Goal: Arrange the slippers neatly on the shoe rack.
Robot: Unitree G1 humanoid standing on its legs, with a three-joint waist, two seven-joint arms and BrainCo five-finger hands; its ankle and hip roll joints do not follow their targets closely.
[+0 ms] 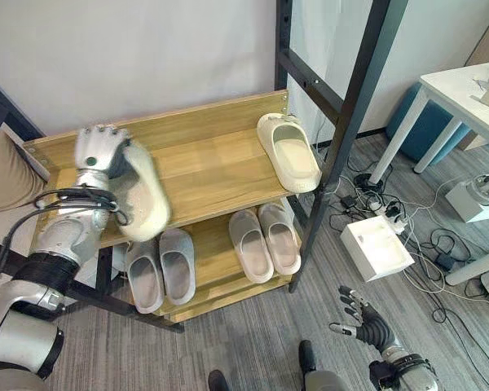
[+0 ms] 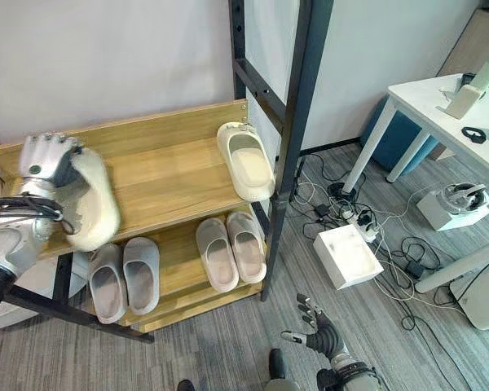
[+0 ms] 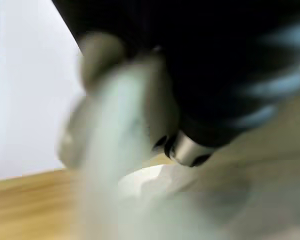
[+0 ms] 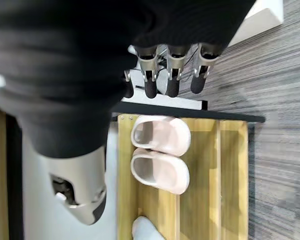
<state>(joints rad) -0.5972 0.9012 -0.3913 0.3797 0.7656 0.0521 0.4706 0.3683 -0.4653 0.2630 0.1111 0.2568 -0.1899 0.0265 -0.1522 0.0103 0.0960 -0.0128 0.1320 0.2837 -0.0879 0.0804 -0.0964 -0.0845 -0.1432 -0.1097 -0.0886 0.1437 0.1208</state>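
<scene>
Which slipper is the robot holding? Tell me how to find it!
Find the wooden shoe rack by the wall. At the top shelf's left end, the left hand grips a cream slipper. Unlike its mate lying flat at the right end, it is tipped on its side, off the shelf.

I can read no text, label, number or sign anywhere around me.
</scene>
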